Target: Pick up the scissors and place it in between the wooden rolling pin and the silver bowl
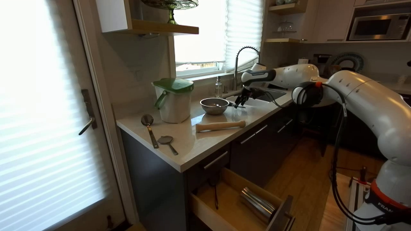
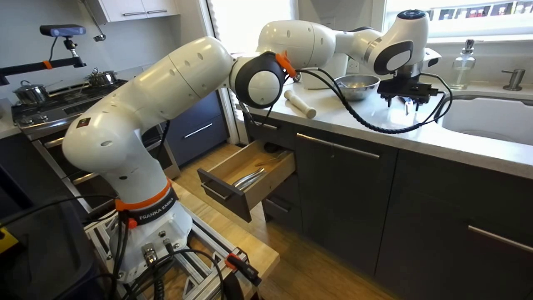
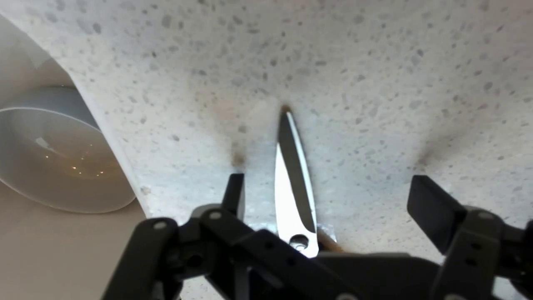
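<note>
The scissors (image 3: 293, 183) lie on the counter, blades showing bright in the wrist view; their handles are hidden there under the gripper. My gripper (image 3: 327, 181) is open above them, the blades between its two fingers and nearer the left finger in the picture. In both exterior views the gripper (image 1: 240, 102) (image 2: 403, 102) hovers low over the counter beside the silver bowl (image 1: 214, 108) (image 2: 358, 88), on its sink side. The wooden rolling pin (image 1: 221, 126) (image 2: 300, 104) lies near the counter's front edge, in front of the bowl with a gap between them.
A pale container with a green lid (image 1: 175, 101) stands beside the bowl. A ladle (image 1: 148, 126) and a small strainer (image 1: 167, 141) lie near the counter's end. The sink (image 2: 491, 114) is beside the gripper, with a bowl (image 3: 62, 154) in it. A drawer (image 2: 245, 179) stands open below.
</note>
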You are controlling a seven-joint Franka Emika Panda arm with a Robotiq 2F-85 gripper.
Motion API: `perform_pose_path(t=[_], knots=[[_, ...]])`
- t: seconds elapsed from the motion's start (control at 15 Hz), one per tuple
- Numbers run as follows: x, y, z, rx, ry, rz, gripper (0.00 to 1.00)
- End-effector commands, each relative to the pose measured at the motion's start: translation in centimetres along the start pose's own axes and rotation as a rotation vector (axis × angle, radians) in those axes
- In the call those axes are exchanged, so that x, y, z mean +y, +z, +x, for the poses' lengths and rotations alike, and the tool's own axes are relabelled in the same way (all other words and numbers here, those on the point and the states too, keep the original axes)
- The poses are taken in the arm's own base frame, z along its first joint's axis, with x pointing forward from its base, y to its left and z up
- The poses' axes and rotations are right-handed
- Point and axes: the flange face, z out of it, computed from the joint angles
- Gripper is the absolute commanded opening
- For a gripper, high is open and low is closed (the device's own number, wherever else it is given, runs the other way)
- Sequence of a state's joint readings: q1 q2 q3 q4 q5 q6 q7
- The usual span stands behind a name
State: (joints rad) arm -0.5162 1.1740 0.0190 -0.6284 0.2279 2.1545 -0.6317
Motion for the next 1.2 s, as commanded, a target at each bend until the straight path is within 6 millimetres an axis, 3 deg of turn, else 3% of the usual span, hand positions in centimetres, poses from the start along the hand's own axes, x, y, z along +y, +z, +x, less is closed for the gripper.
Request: perform_pose_path(t=[0.0, 0.8, 1.13], knots=[[-0.1, 0.3, -0.4, -0.033, 0.053, 0.034, 1.0], [-2.6, -0.5, -0.2, -0.142, 0.132, 0.169, 1.0], [-2.6, -0.4, 0.6, -0.098, 0.152, 0.107, 1.0]])
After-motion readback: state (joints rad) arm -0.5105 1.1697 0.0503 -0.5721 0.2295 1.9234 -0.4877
